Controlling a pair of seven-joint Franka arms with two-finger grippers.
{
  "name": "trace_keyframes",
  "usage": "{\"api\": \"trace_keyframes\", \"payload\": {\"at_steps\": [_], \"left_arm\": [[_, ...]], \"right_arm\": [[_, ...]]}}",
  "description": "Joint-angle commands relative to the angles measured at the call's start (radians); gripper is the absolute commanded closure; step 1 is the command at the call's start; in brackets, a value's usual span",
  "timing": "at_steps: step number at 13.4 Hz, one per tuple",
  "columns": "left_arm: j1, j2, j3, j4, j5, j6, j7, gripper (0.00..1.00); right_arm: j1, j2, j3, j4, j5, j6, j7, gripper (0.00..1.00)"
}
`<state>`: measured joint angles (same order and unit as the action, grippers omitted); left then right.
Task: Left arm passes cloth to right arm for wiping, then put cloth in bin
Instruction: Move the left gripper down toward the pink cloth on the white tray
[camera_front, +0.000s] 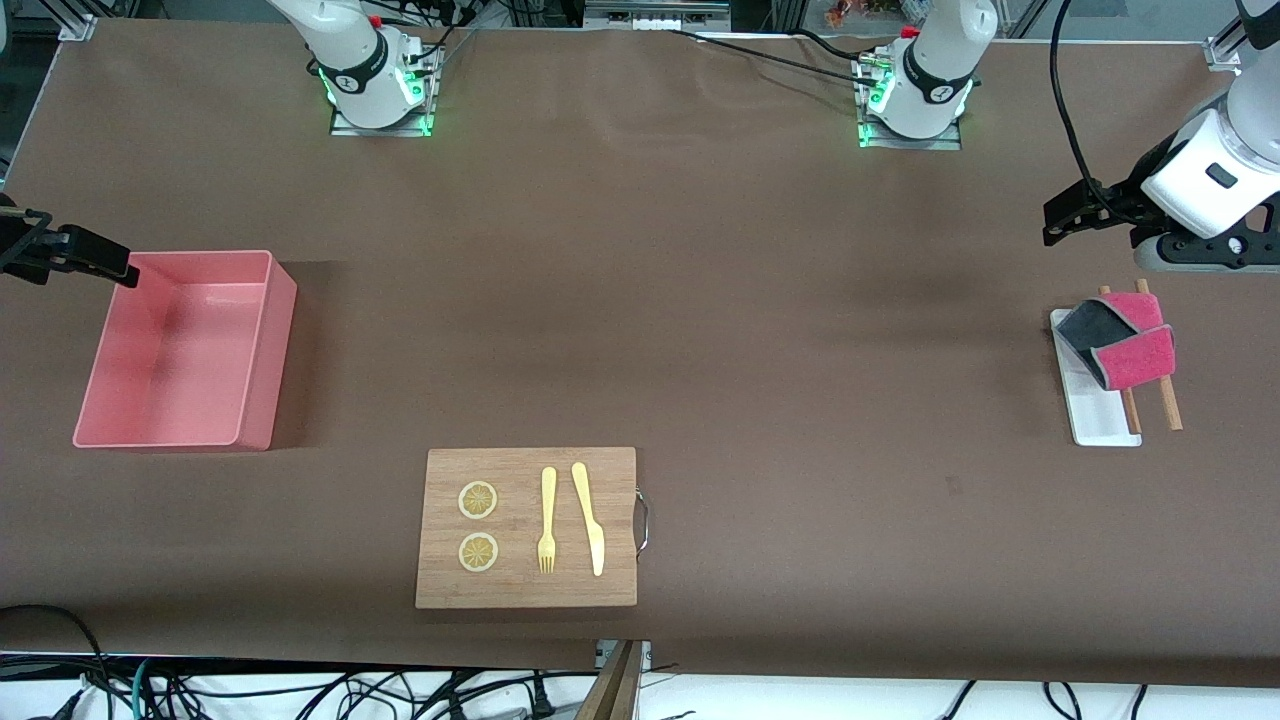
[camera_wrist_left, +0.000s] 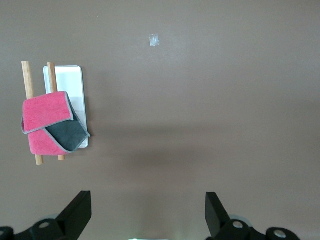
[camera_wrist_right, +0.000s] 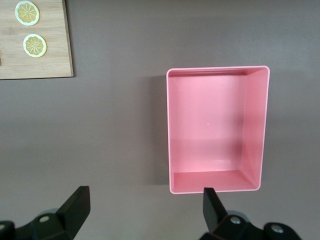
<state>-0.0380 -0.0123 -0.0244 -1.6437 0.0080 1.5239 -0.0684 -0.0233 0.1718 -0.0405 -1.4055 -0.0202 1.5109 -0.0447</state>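
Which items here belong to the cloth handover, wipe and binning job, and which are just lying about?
Job: cloth draped over the sticks; bin; left tool and right tool, both open.
Lying about: white tray, wooden sticks, wooden board, lemon slices, fork, knife.

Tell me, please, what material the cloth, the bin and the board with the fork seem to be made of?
The cloth: soft fabric, likely microfibre; fuzzy pink face, dark grey back, stitched edge.
The bin: probably plastic; smooth, evenly salmon-pink moulded walls with a slight sheen.
The board: wood, perhaps bamboo; pale matte grain lines.
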Motion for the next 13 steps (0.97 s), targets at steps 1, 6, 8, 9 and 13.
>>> {"api": "trace_keyframes", "payload": {"at_steps": [1, 6, 8, 9, 13], "left_arm": [[0.007, 0.009, 0.004, 0.030, 0.015, -0.022, -0.010, 0.00], [0.021, 0.005, 0.003, 0.028, 0.015, -0.047, -0.008, 0.00], [0.032, 0.006, 0.003, 0.024, 0.013, -0.047, -0.008, 0.00], [0.044, 0.009, 0.004, 0.019, 0.013, -0.041, -0.008, 0.00], [0.098, 0.002, -0.002, -0.033, 0.000, 0.015, -0.001, 0.00]], "right_arm": [[-0.001, -0.003, 0.001, 0.002, 0.006, 0.002, -0.006, 0.00], [-0.003, -0.003, -0.001, 0.002, 0.005, 0.002, -0.007, 0.00], [-0.003, -0.005, -0.001, 0.002, 0.005, 0.000, -0.007, 0.00], [-0.003, -0.003, -0.001, 0.002, 0.006, 0.002, -0.006, 0.00], [-0.003, -0.003, 0.001, 0.002, 0.006, 0.002, -0.007, 0.00]]}}
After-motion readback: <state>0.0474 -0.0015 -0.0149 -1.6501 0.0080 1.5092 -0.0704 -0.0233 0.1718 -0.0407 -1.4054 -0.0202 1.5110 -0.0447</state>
